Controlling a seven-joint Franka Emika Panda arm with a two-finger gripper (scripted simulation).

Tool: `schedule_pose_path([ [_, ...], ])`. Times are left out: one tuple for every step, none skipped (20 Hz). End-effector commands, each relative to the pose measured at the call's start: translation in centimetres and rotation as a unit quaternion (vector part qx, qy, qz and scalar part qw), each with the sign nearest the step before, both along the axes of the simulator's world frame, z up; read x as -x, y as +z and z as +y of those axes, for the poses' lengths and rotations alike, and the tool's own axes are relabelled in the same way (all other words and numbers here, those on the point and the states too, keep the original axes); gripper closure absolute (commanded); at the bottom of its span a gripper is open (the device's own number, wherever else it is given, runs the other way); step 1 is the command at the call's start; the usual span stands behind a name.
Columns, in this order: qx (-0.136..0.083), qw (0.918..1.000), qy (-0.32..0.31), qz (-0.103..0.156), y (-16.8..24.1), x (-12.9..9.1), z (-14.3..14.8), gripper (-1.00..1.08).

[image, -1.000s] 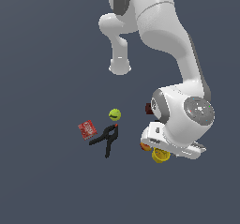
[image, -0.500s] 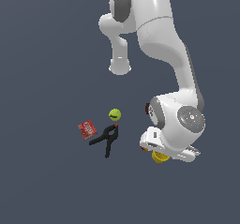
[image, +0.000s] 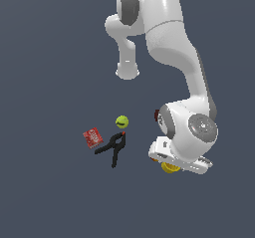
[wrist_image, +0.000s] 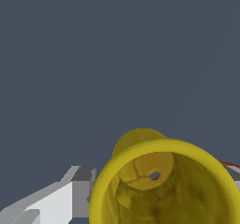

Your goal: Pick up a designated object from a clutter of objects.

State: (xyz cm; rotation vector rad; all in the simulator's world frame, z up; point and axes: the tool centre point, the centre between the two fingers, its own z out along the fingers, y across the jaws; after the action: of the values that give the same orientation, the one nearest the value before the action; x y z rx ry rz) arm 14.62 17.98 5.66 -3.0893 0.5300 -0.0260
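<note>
The yellow cup (wrist_image: 164, 185) fills the near part of the wrist view, its hollow mouth facing the camera. One grey-white finger (wrist_image: 80, 190) stands right against its outer wall; the other finger is almost out of frame on the far side. My gripper (image: 172, 165) is low over the cup (image: 170, 168), which peeks out from under the hand in the exterior view. The jaws stand wide apart, one on each side of the cup. The rest of the clutter lies toward the exterior view's left.
A yellow-green ball (image: 122, 121), a black clamp (image: 114, 148) and a red flat box (image: 92, 137) lie together to the exterior view's left of the hand. A dark red-brown item (image: 156, 115) shows just behind the wrist. The white arm rises behind.
The hand has sunk slightly and settled over the yellow cup. The cup and the other items have not moved.
</note>
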Motion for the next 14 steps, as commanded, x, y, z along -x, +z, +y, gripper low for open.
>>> schedule_pose_path([
  [0.002,1.0000,0.000,0.009,-1.0,0.6,-0.1,1.08],
  [0.002,1.0000,0.000,0.009,-1.0,0.6,-0.1,1.08],
  [0.002,1.0000,0.000,0.009,-1.0,0.6,-0.1,1.08],
  [0.002,1.0000,0.000,0.009,-1.0,0.6,-0.1,1.08],
  [0.002,1.0000,0.000,0.009,-1.0,0.6,-0.1,1.08],
  [0.002,1.0000,0.000,0.009,-1.0,0.6,-0.1,1.08],
  [0.000,1.0000,0.000,0.000,0.0,0.0,0.0,1.08],
  [0.000,1.0000,0.000,0.000,0.0,0.0,0.0,1.08],
  [0.000,1.0000,0.000,0.000,0.1,0.0,0.0,1.08],
  [0.000,1.0000,0.000,0.000,0.2,0.1,-0.1,1.08],
  [0.000,1.0000,0.000,0.000,0.3,0.1,-0.1,1.08],
  [0.000,1.0000,0.000,0.000,0.4,0.2,-0.2,1.08],
  [0.000,1.0000,0.000,0.000,0.6,0.3,-0.2,1.08],
  [0.000,1.0000,0.000,0.000,0.7,0.4,-0.3,1.08],
])
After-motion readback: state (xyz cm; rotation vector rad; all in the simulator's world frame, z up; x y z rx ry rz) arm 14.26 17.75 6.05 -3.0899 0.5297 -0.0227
